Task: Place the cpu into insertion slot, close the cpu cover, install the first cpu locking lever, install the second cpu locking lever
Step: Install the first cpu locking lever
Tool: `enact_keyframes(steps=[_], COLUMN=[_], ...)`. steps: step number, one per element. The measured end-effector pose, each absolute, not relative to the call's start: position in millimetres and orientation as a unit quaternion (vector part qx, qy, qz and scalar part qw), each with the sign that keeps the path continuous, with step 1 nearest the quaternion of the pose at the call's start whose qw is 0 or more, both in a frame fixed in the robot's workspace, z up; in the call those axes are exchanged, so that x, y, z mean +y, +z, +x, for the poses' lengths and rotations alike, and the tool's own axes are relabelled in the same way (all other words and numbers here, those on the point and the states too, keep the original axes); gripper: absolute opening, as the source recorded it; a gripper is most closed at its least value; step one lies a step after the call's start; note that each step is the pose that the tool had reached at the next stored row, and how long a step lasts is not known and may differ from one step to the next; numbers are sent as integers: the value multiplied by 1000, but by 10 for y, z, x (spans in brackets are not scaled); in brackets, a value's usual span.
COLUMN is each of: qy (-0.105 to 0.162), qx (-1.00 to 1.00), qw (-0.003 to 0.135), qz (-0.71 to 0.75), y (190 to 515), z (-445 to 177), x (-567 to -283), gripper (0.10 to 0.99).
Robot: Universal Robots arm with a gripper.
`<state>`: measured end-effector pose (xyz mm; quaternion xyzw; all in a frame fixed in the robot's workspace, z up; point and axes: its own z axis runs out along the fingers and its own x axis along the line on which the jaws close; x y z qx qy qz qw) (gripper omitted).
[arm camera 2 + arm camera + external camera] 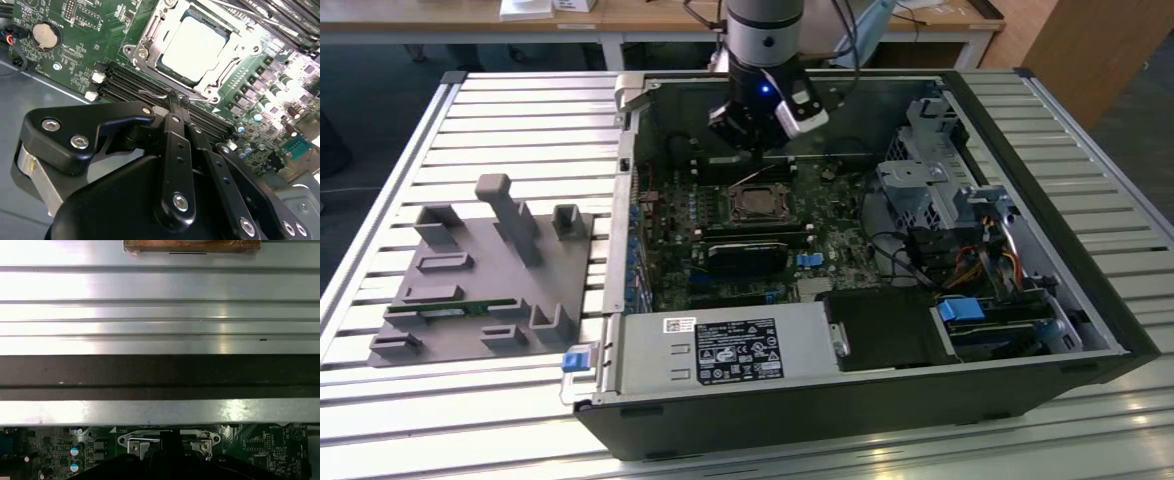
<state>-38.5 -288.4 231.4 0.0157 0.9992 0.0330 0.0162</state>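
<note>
Already the cpu [192, 47] is seated under the closed cpu cover [150, 42]; a locking lever [160, 94] is gripped by the clenched hand [177, 102], to be hooked down.

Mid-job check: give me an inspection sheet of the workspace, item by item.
Surface: slatted metal table under an open computer case.
Job's things: cpu sits in the insertion slot; cpu cover is down around it.
Clutter: grey fixture block on the exterior view's left.
Grippers: gripper with jaws together at a wire lever beside the slot.
Cables: coloured wires by the drive bays.
Surroundings: wooden desk behind.
</note>
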Motion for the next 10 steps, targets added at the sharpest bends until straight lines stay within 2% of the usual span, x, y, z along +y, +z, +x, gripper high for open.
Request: enact_keyframes(steps=[10], qy=[33], qx=[999], qw=[16], qz=[16], y=[2257], z=[-348], x=[-2852], gripper=[106])
